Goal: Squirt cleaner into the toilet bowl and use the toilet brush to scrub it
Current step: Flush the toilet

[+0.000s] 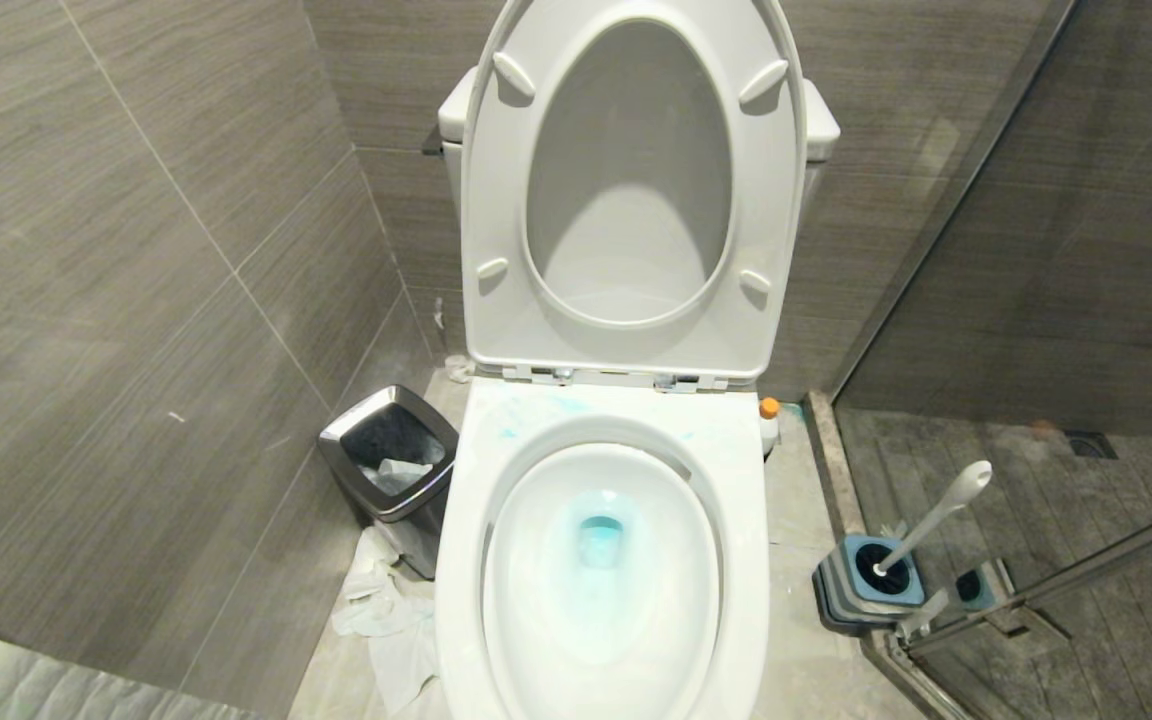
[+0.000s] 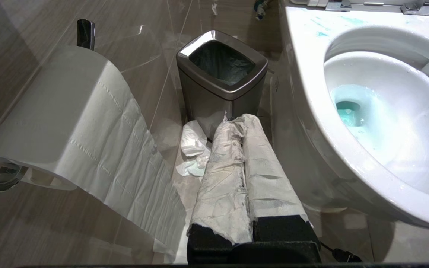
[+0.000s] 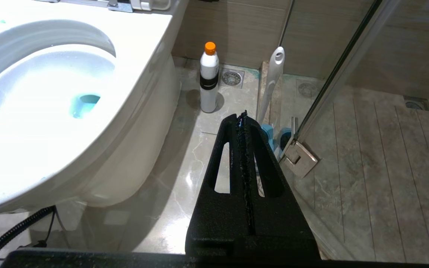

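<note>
Blue cleaner (image 1: 600,540) pooled in the toilet bowl (image 1: 596,660); the toilet brush (image 1: 926,530) stood in its holder (image 1: 861,590). The paper-wrapped left pincer (image 2: 241,120) and the right pincer (image 3: 241,116) were both pressed together, empty.

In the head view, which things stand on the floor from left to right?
Bin → toilet bowl → cleaner bottle with orange cap → toilet brush in its holder.

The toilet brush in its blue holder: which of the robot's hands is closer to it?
The right hand. It hangs just short of the toilet brush, shut and empty. The left hand is across the toilet bowl, by the bin.
</note>
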Robot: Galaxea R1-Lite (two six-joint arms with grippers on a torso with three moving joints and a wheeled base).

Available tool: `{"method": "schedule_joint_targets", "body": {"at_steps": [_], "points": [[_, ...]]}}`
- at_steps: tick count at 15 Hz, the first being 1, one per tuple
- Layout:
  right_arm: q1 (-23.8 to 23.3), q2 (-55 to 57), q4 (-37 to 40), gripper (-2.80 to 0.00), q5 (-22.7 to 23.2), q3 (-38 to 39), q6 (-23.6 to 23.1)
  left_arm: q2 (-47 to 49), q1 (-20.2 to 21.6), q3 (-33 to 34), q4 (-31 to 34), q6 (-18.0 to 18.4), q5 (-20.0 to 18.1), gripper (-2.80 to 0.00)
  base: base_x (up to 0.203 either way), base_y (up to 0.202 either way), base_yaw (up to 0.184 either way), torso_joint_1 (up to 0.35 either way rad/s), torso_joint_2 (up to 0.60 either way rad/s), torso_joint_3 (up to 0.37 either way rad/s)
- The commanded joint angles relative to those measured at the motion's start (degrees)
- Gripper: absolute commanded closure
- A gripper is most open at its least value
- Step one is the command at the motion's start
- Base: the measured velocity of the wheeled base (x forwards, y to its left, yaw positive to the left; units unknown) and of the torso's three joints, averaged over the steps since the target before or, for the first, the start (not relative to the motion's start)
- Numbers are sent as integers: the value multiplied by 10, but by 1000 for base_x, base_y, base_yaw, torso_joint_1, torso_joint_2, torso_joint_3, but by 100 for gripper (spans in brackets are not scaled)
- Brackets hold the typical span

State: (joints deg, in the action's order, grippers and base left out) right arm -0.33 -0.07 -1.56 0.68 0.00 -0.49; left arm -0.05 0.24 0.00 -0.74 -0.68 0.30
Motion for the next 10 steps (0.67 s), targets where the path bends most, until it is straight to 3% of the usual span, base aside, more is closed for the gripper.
{"method": "schedule_joint_targets", "body": {"at_steps": [1, 10], "points": [[0, 0, 0, 0, 0, 7, 0, 0, 0, 4, 0, 0, 0, 0, 0, 0, 0, 0, 0, 0], [0, 0, 0, 0, 0, 7, 0, 0, -2, 4, 0, 4, 0, 0, 0, 0, 0, 0, 0, 0]]}}
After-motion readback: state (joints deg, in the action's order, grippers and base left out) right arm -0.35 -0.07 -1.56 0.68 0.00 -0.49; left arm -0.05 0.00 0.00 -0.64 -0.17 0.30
